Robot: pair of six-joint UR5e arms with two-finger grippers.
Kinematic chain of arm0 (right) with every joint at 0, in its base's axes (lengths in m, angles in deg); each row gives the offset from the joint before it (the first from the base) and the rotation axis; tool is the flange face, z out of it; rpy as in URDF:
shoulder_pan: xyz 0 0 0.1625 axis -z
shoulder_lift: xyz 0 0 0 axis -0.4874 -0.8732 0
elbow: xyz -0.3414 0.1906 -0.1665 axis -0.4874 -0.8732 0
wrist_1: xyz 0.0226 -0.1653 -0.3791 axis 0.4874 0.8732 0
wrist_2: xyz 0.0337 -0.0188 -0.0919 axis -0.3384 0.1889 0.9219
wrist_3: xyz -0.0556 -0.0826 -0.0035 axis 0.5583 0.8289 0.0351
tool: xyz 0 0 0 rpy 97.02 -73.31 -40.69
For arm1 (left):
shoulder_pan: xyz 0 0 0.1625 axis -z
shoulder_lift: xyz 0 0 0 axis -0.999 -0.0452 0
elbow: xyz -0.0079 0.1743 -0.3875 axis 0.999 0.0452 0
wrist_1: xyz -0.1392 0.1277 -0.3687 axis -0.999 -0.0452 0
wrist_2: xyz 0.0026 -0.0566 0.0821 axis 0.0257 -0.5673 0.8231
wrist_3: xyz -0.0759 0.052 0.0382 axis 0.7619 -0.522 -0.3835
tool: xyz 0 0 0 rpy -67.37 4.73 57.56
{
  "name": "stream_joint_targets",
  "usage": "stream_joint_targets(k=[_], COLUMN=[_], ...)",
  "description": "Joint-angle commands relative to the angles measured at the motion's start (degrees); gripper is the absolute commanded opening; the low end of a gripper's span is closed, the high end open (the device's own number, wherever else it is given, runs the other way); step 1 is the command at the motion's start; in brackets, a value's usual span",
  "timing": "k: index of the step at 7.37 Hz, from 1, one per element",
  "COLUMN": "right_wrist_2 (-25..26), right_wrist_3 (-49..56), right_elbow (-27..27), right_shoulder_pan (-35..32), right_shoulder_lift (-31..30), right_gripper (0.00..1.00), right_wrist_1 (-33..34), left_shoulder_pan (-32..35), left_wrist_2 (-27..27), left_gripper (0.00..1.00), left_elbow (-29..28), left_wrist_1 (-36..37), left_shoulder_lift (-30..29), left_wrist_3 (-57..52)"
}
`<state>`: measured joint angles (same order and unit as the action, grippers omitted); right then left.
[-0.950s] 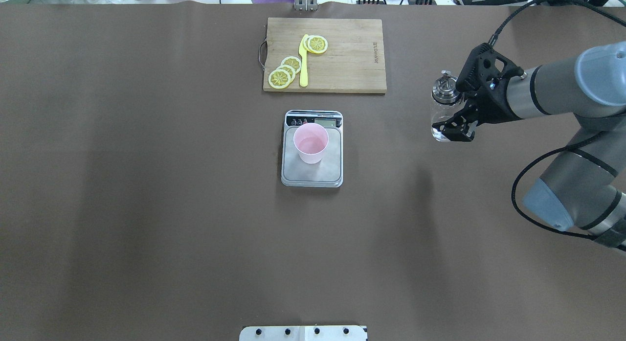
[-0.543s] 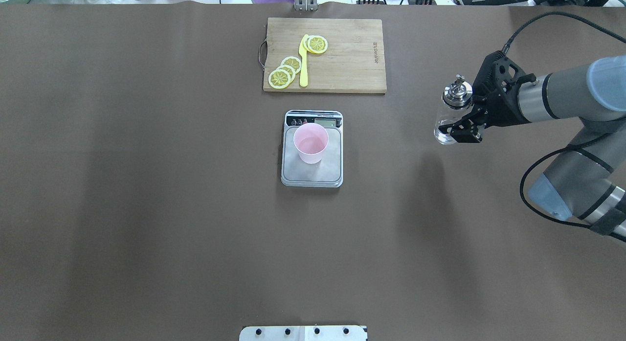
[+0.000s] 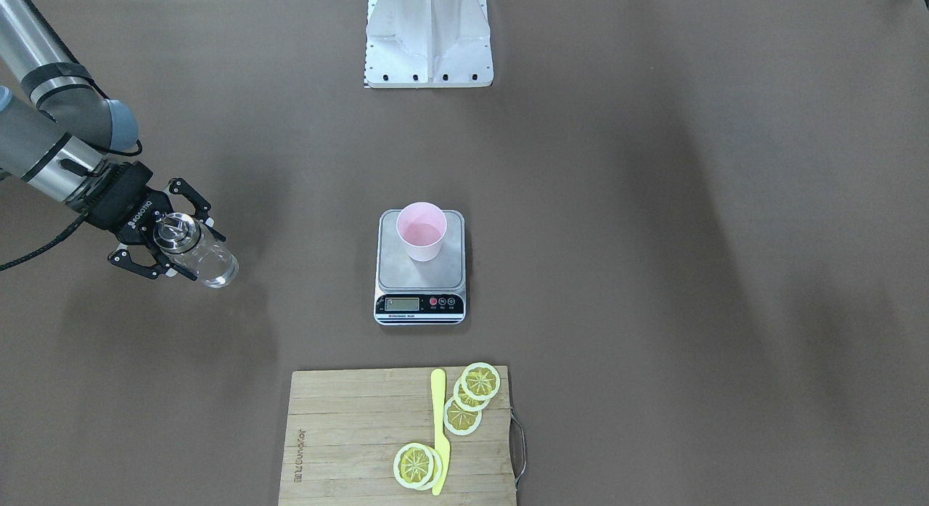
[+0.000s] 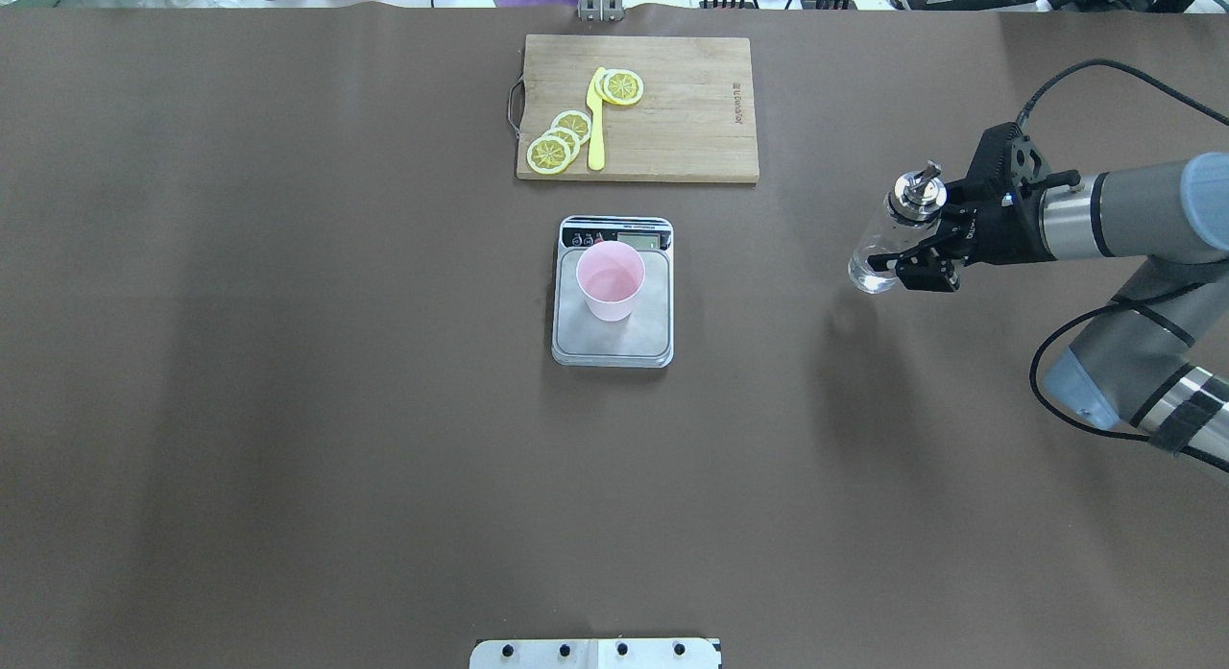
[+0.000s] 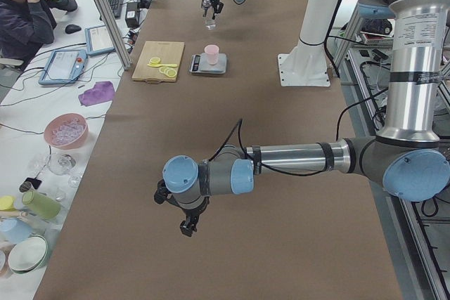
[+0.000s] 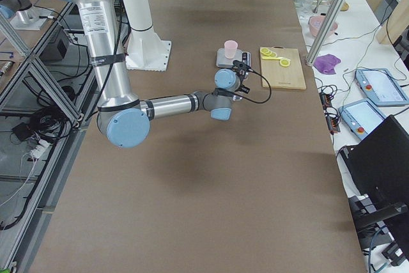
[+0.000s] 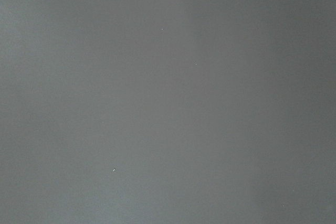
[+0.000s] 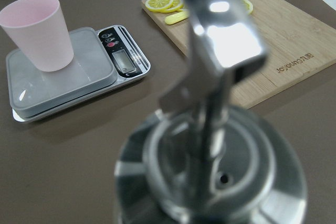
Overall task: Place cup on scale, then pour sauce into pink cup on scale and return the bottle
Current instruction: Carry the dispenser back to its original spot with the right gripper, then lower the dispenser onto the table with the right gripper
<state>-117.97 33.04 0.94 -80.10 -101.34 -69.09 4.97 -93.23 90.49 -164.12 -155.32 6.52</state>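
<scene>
The pale pink cup stands upright on the scale at the table's middle; both also show in the front view, the cup on the scale. My right gripper is shut on the clear glass bottle far right of the scale, the bottle near upright and low over the table. I cannot tell whether its base touches. In the right wrist view its metal cap and spout fill the foreground. My left gripper shows only in the exterior left view; it is open.
A wooden cutting board with lemon slices and a yellow knife lies beyond the scale. The robot's base plate sits at the near edge. An operator sits beside the table's far end.
My right gripper has carried the bottle rightward and a little toward the robot, lower, and the bottle stands more upright. The cup and scale have not moved.
</scene>
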Motion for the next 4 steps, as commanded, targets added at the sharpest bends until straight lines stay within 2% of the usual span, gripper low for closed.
stream_joint_targets(k=[1, 4], right_wrist_2=[0.0, 0.1], right_wrist_3=[-0.8, -0.6], right_elbow=[-1.3, -4.1], right_shoulder_pan=[0.0, 0.0], right_shoulder_lift=[0.1, 0.0], right_gripper=[0.00, 0.00], right_wrist_1=[-3.4, -4.9], left_shoulder_pan=[0.0, 0.0], left_wrist_2=[0.0, 0.0], left_gripper=[0.98, 0.98], left_elbow=[0.0, 0.1], left_wrist_1=[0.0, 0.0], left_shoulder_lift=[0.0, 0.0], left_wrist_3=[0.0, 0.0])
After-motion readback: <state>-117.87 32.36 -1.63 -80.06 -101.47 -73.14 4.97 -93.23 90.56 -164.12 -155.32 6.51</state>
